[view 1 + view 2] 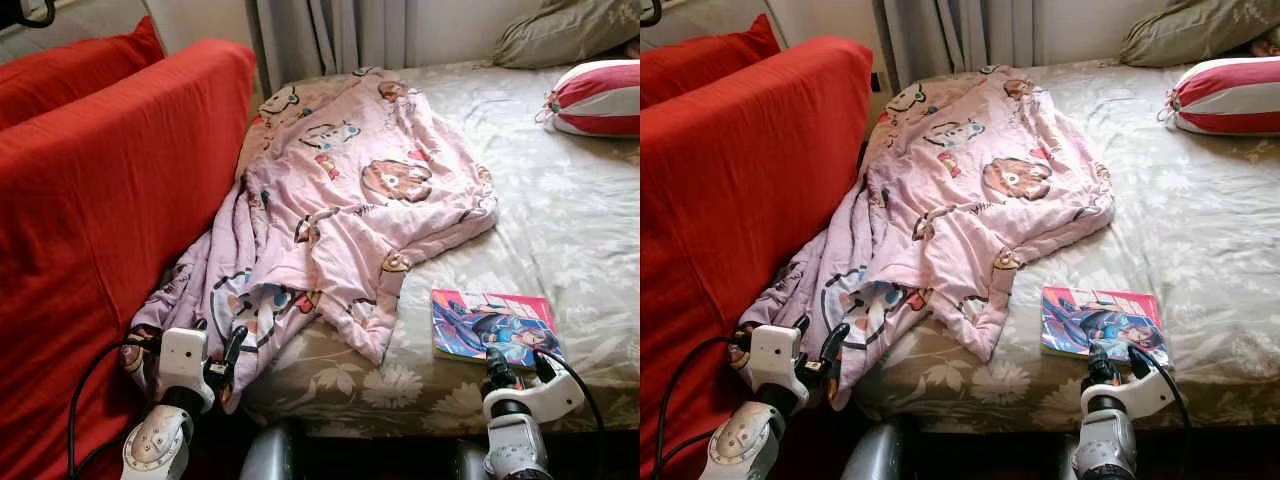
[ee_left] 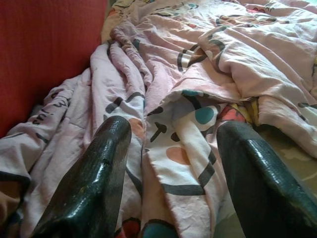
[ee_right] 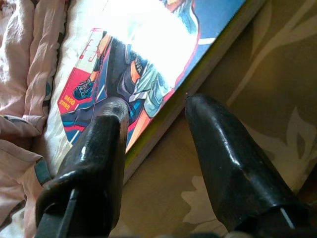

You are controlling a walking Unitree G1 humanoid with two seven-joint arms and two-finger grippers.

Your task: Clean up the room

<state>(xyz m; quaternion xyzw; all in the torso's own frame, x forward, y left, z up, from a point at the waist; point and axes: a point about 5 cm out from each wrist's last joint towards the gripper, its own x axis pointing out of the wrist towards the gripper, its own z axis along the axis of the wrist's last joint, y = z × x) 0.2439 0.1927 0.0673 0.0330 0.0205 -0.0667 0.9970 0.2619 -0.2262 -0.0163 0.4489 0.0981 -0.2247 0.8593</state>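
right gripper (image 3: 153, 106) straddling book (image 1: 492, 325) edge, seemingly

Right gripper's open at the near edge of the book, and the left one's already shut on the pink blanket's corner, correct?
Not quite. The left gripper is open: the left wrist view shows its fingers spread over the pink blanket, gripping nothing. The right gripper is open at the book's near edge.

book (image 3: 148, 59) cover print too small to read

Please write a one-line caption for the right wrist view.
Open right gripper straddling the near edge of a comic book on the floral bedsheet.
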